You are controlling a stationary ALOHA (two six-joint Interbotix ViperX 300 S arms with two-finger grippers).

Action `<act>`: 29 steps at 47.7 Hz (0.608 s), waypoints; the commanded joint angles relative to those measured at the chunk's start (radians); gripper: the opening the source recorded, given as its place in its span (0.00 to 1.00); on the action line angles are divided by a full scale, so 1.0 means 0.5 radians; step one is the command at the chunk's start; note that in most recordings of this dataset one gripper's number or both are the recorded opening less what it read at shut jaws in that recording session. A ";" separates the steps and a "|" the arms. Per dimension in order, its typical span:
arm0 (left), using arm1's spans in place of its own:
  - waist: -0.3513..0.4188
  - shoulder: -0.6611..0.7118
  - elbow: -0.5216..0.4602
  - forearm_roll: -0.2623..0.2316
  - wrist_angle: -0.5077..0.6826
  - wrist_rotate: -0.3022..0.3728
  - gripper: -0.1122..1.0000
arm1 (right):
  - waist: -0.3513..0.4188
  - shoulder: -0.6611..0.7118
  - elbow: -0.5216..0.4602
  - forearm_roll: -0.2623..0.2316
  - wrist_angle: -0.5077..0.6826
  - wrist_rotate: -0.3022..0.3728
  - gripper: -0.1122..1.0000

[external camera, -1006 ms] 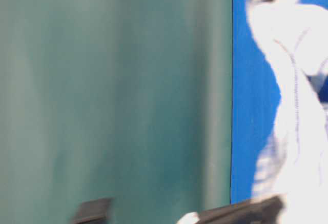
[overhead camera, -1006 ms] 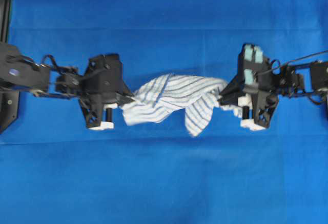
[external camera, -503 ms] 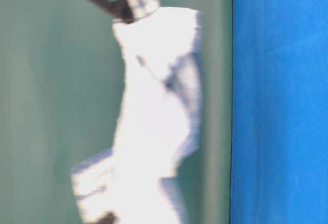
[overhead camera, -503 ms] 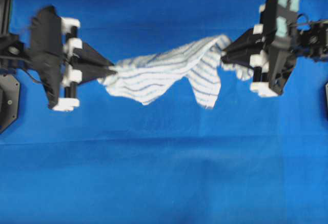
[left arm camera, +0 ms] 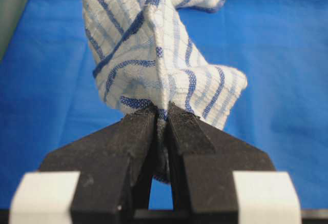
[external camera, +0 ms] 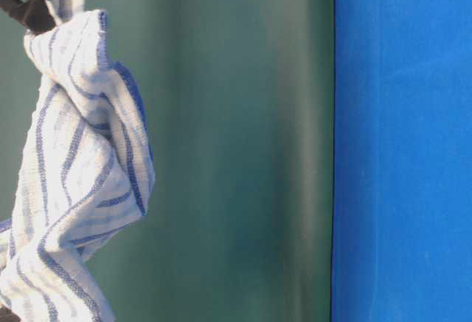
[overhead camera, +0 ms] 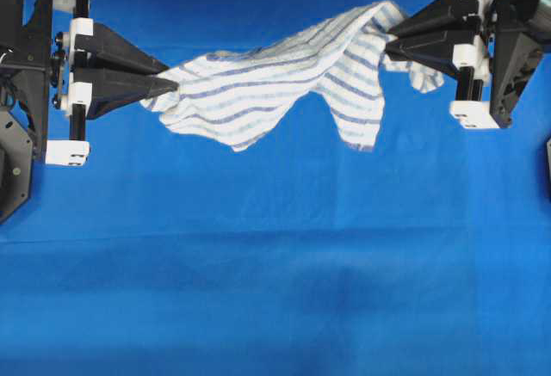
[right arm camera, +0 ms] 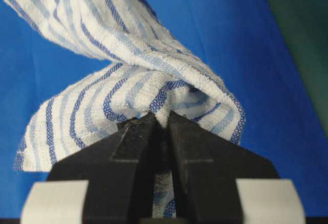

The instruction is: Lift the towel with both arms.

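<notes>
Overhead view: the towel (overhead camera: 284,83), white with blue stripes, hangs in the air as a sagging band above the blue cloth (overhead camera: 275,273) that covers the counter, lying over the counter's far half and touching it nowhere that can be seen. The left hand (overhead camera: 172,86), near the counter's left edge, points inward with its two black fingers pressed together on the towel's left end; the right hand (overhead camera: 392,39), near the far right corner, points inward likewise and pinches the towel's right end, a short tail of fabric falling just behind its tips. Between the two hands the towel twists once, and a loose flap droops toward the near side, right of the middle. Left wrist view: the left hand's fingers (left arm camera: 136,137) close on a gathered fold of towel (left arm camera: 154,55), which rises away from them in a rumpled column over the blue cloth (left arm camera: 287,80). Right wrist view: the right hand's fingers (right arm camera: 195,147) clamp a bunched fold of towel (right arm camera: 113,80), the fabric curling away to the upper left above the blue cloth (right arm camera: 215,39). Table-level view, turned sideways: the towel (external camera: 74,175) appears as a twisted striped mass before a green wall (external camera: 236,145), well apart from the blue cloth (external camera: 402,145).
</notes>
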 commanded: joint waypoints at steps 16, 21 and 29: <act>0.006 -0.012 -0.064 0.000 -0.018 0.012 0.13 | -0.006 -0.021 -0.061 -0.006 -0.067 -0.071 0.19; 0.006 -0.015 -0.064 0.000 -0.049 0.009 0.20 | -0.006 -0.021 -0.064 -0.009 -0.077 -0.074 0.21; 0.003 -0.015 -0.058 0.000 -0.074 0.006 0.64 | -0.006 -0.015 -0.058 -0.018 -0.067 -0.071 0.63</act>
